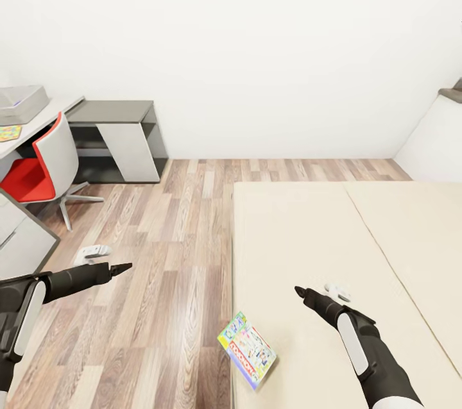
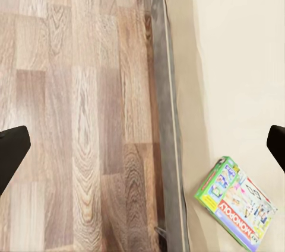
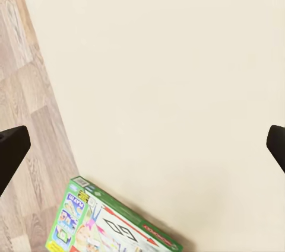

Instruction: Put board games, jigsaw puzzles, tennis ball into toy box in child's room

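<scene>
The flat green-white-red board game box (image 1: pixel 248 350) lies at the near edge of the low beige bed (image 1: pixel 359 249), one corner already hanging out over the wood-plank floor (image 1: pixel 167 255). This is my main worry: if I come at it from the bed side and push even a little, I think it will slide off and drop to the floor, where it is hard to pick up. A thin flat box also gives the fingers little to bite on, so a grasp from above may only press it into the mattress.

My right gripper (image 1: pixel 299 292) hovers over the mattress just beyond the box; my left gripper (image 1: pixel 123 267) hangs over the floor. Both wrist views show the fingers standing wide apart with nothing between them, so both are released and empty.

By my count: one board game on the bed, one multicoloured puzzle square (image 1: pixel 9 133) on the pale grey desk (image 1: pixel 54 111) at far left, one light-grey bin (image 1: pixel 20 103) behind it, one red-and-white swivel chair (image 1: pixel 45 165), one lower dark-grey-topped desk (image 1: pixel 115 113).
</scene>
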You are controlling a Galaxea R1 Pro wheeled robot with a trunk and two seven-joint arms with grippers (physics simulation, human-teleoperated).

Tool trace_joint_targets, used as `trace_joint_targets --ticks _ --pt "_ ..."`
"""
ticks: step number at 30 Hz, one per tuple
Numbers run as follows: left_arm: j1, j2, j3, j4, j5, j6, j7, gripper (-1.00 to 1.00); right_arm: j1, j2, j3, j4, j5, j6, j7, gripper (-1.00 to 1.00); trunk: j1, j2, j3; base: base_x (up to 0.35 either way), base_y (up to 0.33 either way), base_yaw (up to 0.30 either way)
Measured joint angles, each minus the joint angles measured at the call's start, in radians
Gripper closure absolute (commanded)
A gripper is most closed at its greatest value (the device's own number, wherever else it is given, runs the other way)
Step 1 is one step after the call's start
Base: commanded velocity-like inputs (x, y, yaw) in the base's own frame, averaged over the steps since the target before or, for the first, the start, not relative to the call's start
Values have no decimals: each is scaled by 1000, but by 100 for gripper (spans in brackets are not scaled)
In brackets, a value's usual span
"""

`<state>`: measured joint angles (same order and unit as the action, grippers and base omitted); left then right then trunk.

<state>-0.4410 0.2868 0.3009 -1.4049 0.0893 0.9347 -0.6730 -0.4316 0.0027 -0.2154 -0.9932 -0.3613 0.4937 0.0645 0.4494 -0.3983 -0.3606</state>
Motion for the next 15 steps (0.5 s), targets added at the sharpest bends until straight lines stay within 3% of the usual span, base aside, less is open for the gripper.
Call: trace_joint_targets --ticks 15 --pt "0 0 -1 0 0 0 0 -100 0 0 0 1 0 -1 0 -100 0 0 25 0 0 0"
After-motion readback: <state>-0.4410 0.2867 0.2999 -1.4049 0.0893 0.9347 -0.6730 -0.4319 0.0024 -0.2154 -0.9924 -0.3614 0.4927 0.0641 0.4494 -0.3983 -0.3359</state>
